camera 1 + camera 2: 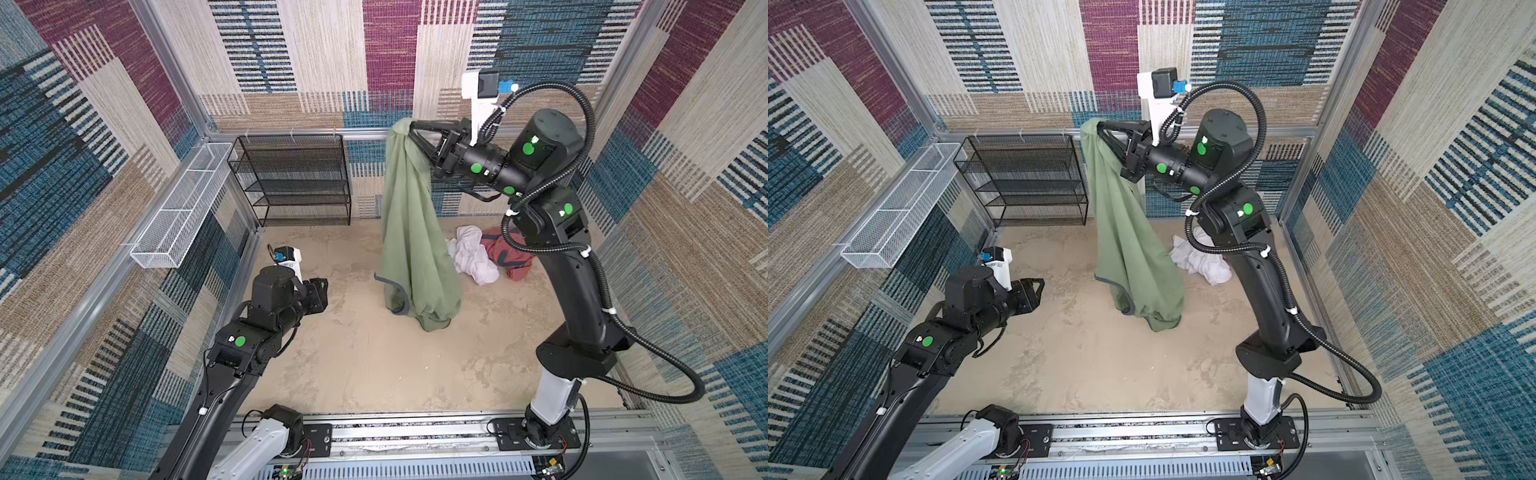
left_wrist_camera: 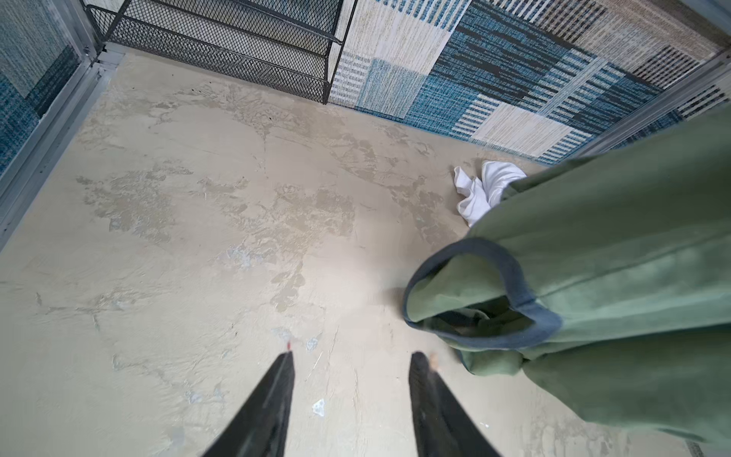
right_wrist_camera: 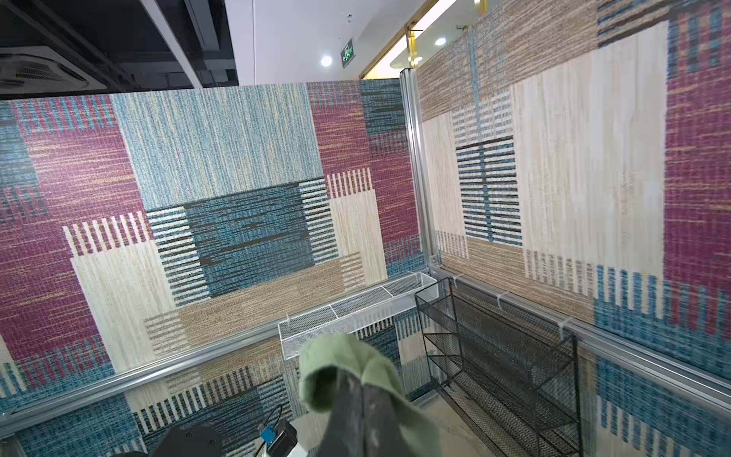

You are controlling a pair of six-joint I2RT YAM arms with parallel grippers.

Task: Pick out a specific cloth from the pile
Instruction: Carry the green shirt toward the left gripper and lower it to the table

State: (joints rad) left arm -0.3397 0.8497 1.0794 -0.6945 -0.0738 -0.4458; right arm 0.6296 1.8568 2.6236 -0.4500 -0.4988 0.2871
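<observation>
Where the right tool [image 1: 412, 124] clamps shut on its top fold, the olive-green cloth [image 1: 411, 232] hangs with its long axis vertical, grey-blue trim [image 2: 510, 273] low over the surface [image 1: 374, 365]. Left tool [image 2: 352, 356] part-open, empty. Pile [image 1: 478, 257] behind it, brick-red garment [image 1: 513, 255] half hidden by the right arm [image 1: 569, 282].

a black wire-mesh shelf rack [image 1: 291, 183] hangs above the mottled beige floor [image 1: 374, 365] against a patchwork-patterned back wall [image 1: 324, 62]; a long white wire-mesh basket [image 1: 179, 214] hangs near its top corner.
</observation>
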